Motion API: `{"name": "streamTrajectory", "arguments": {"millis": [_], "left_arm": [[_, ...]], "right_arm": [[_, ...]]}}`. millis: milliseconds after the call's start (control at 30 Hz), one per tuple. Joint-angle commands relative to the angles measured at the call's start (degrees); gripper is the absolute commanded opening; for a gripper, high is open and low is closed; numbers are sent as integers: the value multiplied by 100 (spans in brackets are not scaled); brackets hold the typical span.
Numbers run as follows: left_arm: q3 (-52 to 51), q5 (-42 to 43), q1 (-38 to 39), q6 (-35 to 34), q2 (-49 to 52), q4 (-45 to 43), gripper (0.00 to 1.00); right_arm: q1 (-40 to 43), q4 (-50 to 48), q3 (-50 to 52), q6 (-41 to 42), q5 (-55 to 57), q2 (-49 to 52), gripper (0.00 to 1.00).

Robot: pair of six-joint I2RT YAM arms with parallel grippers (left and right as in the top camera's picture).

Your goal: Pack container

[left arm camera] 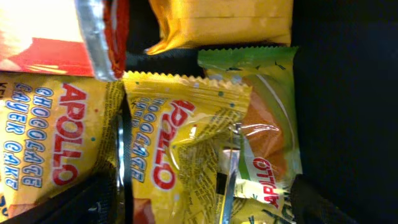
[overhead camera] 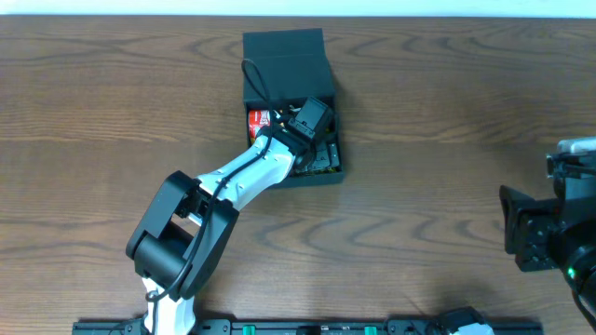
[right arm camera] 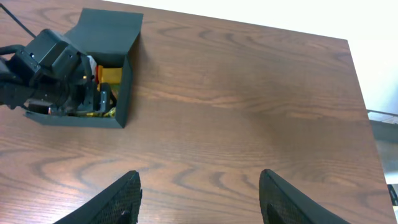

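Observation:
The dark teal-green container (overhead camera: 284, 58) stands at the table's back centre with its flap lid open; it also shows in the right wrist view (right arm camera: 126, 84). My left gripper (overhead camera: 314, 140) is down inside it, open, with its fingers wide apart (left arm camera: 205, 208) over a yellow Apollo chocolate cake packet (left arm camera: 180, 155). A second yellow Apollo packet (left arm camera: 50, 137), a green Apollo packet (left arm camera: 270, 118), a red packet (left arm camera: 50, 43) and an orange-yellow packet (left arm camera: 224, 22) lie in the box. My right gripper (right arm camera: 199, 186) is open and empty above bare table.
The wooden table (overhead camera: 428, 186) stretches all round the box. My right arm (overhead camera: 549, 233) sits at the right edge. The table's right edge (right arm camera: 360, 87) shows in the right wrist view.

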State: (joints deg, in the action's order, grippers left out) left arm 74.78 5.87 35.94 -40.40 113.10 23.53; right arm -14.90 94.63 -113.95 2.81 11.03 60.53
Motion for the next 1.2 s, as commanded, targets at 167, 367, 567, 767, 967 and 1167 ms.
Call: {"name": "streamTrajectory", "arguments": {"millis": [167, 367, 567, 767, 967, 1167], "left_arm": [[756, 122, 7, 428, -297, 442, 92], [1342, 116, 7, 603, -715, 914, 81], [1582, -9, 7, 1003, -1379, 1207, 18], [1582, -1224, -116, 1158, -2275, 1458, 6], [1569, -1462, -1091, 1252, -2470, 1915, 6], [1563, -118, -2520, 1473, -1939, 1829, 6]], "right_arm": [[35, -7, -26, 101, -9, 28, 61], [35, -2, -26, 98, -9, 28, 60], [35, 153, -26, 96, 295, 26, 58], [35, 44, 22, 216, 289, 39, 14], [35, -1176, 1126, 354, -267, 74, 2], [37, -3495, 3016, 223, -1506, 807, 1]]}}
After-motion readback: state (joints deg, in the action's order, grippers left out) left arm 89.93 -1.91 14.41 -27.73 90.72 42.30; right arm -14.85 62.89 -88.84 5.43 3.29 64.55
